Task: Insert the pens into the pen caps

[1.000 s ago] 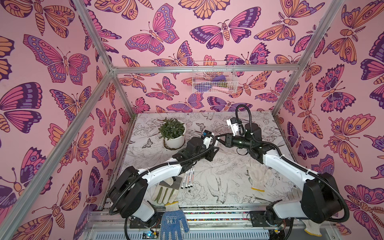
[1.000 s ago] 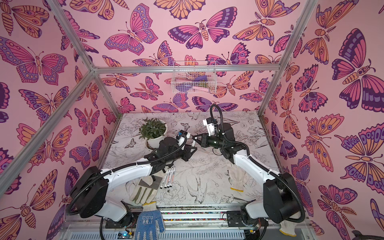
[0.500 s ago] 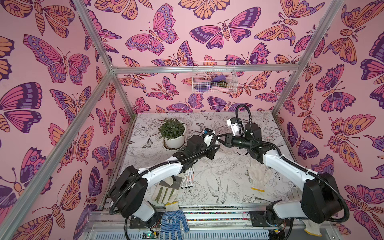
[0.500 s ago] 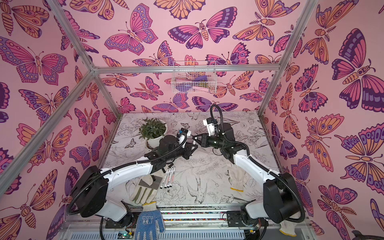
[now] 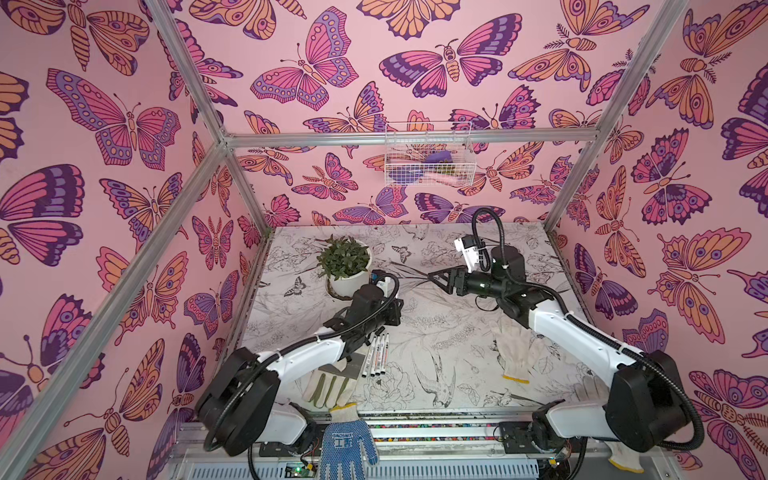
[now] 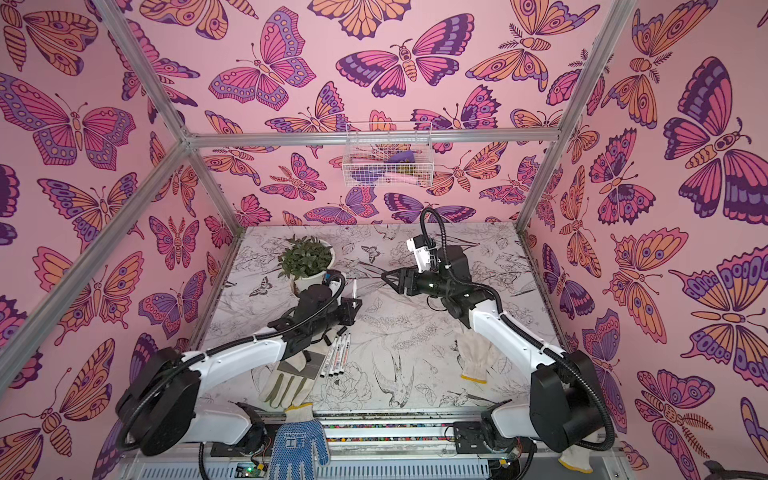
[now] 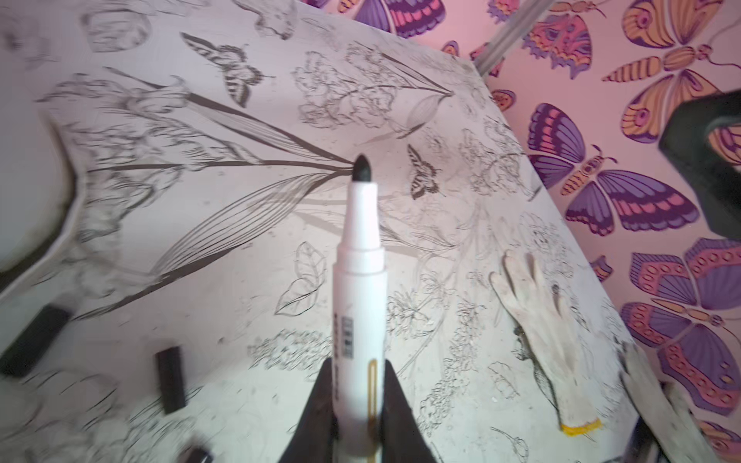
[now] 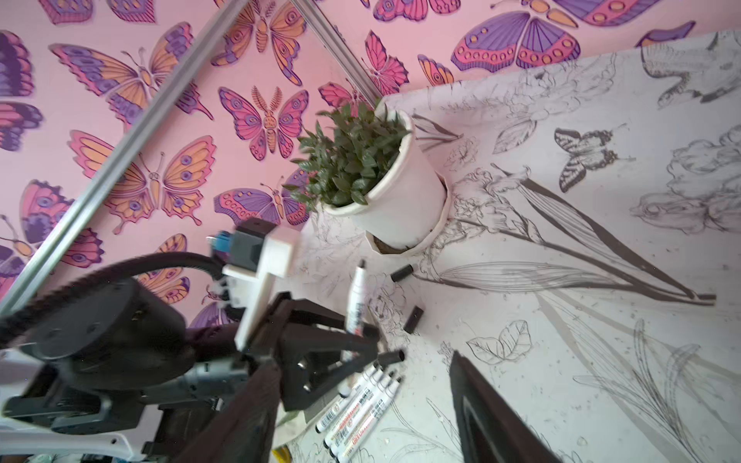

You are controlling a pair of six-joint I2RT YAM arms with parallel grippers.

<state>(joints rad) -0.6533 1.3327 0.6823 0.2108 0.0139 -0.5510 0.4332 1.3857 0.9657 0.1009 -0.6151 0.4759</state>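
The left pincer [image 7: 357,385] is clenched on the lower barrel of one uncapped pen [image 7: 358,256]. The pen points up out of the pincer, dark tip on top. In a top view the other four pens [image 6: 337,354] lie side by side on the counter [image 6: 415,332], at about 6 o'clock from this pincer. Loose pen caps [image 8: 414,318] lie near them, perhaps three. The right pincer [image 5: 432,275], at about 2 o'clock, is released and holds nothing.

The pen [image 7: 358,280] has a smooth, faintly glossy white plastic barrel. Near the smooth white plant pot [image 8: 401,208] lie matt black plastic caps [image 8: 413,318]; farther off, a knitted cloth glove [image 7: 541,320].
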